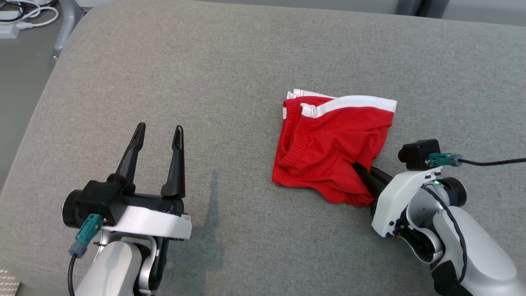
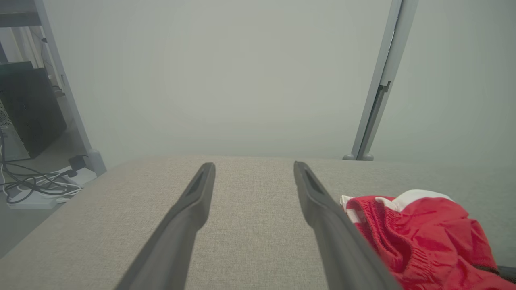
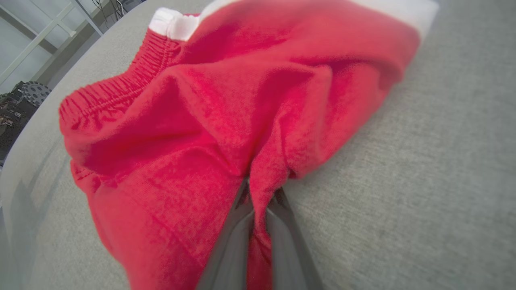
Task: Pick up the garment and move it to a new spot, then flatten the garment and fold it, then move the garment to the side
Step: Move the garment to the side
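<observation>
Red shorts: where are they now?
The shorts lie right of centre in the head view on the grey cushion, pinched by the right claw.

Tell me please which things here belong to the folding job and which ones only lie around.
For the job: red garment, right gripper shut on its fold, open left gripper, grey padded surface.
Lying about: white cables, metal post, dark box.

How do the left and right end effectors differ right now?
The left end effector is open wide; the right end effector is shut on a fold of the red garment. The left holds nothing and sits apart from the garment; the right is at its near edge. Both have long dark fingers.
</observation>
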Controlling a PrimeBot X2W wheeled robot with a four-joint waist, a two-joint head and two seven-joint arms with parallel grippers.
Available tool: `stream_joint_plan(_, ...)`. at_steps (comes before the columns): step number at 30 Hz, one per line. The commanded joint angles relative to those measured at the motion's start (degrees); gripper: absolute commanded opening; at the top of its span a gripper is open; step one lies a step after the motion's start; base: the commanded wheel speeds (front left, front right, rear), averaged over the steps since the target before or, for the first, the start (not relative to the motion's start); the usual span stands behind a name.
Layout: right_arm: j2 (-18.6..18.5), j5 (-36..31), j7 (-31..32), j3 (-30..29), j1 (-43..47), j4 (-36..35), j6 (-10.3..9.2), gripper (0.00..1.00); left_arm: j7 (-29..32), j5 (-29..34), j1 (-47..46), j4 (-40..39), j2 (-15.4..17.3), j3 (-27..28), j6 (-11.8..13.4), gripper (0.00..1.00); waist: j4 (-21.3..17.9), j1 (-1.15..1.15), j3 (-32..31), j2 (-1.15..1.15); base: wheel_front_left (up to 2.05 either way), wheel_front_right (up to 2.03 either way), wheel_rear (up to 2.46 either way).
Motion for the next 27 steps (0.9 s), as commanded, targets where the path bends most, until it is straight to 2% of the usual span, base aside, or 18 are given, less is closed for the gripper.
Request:
stream_joint_plan(1,-1.35,0.95,1.39,1.3,0.4,0.1,-0.07,0.0,-0.33,0.51,-1.24,0.36,0.02,0.45,-0.41,1.0,-0.32,0.0,-0.14,0.0,0.0,0.0,0.0)
stream_joint_plan(9,-8.1,1.82,1.82,6.02,0.8,-6.87,-0.06,0.0,-0.36,1.51,-0.36,-0.26,-0.16,1.76,-1.2,1.0,-4.32,0.0,-0.74,0.0,0.0,0.0,0.0)
stream_joint_plan(13,-13.15,2.06,1.48,7.49,2.63,-11.49,-0.06,0.0,-0.27,2.12,0.75,-1.58,0.72,2.68,-1.01,1.0,-9.92,0.0,-0.46,0.0,0.0,0.0,0.0)
stream_joint_plan(14,-13.15,2.06,1.48,7.49,2.63,-11.49,-0.06,0.0,-0.27,2.12,0.75,-1.58,0.72,2.68,-1.01,1.0,-9.92,0.0,-0.46,0.0,0.0,0.0,0.0)
stream_joint_plan(18,-16.98,2.27,1.31,7.74,3.72,-13.65,-0.06,0.0,0.11,2.75,0.38,-2.5,1.87,2.67,-1.25,1.0,-14.95,0.0,-0.03,0.0,0.0,0.0,0.0)
stream_joint_plan(27,-21.48,4.29,-0.09,11.31,-0.14,-15.16,-0.07,0.0,2.91,3.64,-1.73,-5.55,3.98,2.05,-1.13,1.0,-24.26,0.0,2.67,0.0,0.0,0.0,0.0)
